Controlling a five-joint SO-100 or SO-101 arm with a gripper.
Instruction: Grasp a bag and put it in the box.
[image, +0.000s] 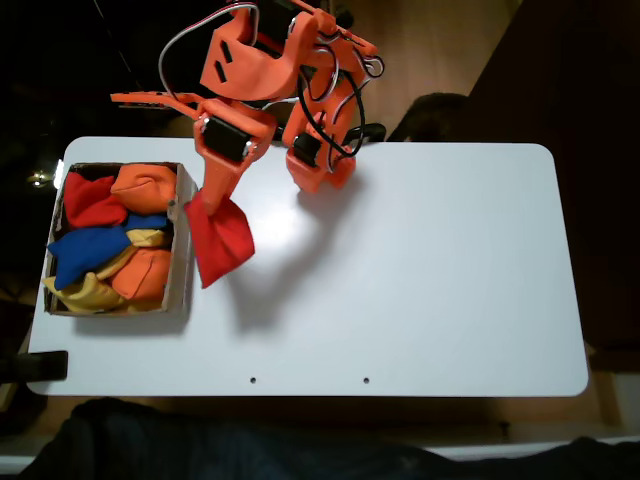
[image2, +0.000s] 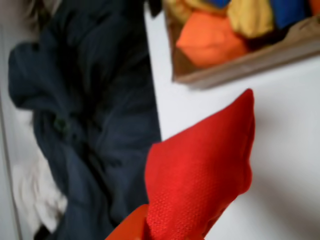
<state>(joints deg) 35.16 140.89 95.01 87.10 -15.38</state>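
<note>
One red bean bag (image: 220, 240) hangs clenched in the orange tool (image: 200, 205), long axis pointing steeply down, above the white surface (image: 420, 280) beside the cardboard box (image: 183, 260).

A white table (image: 420, 290) with rounded corners fills most of the fixed view, with a bright glare patch near its middle and two small dark holes near its front edge. Beyond its far edge lies a light wooden floor (image: 430, 50), dark at either side. Dark blue cloth (image2: 90, 125) lies off the table edge in the wrist view.
</note>
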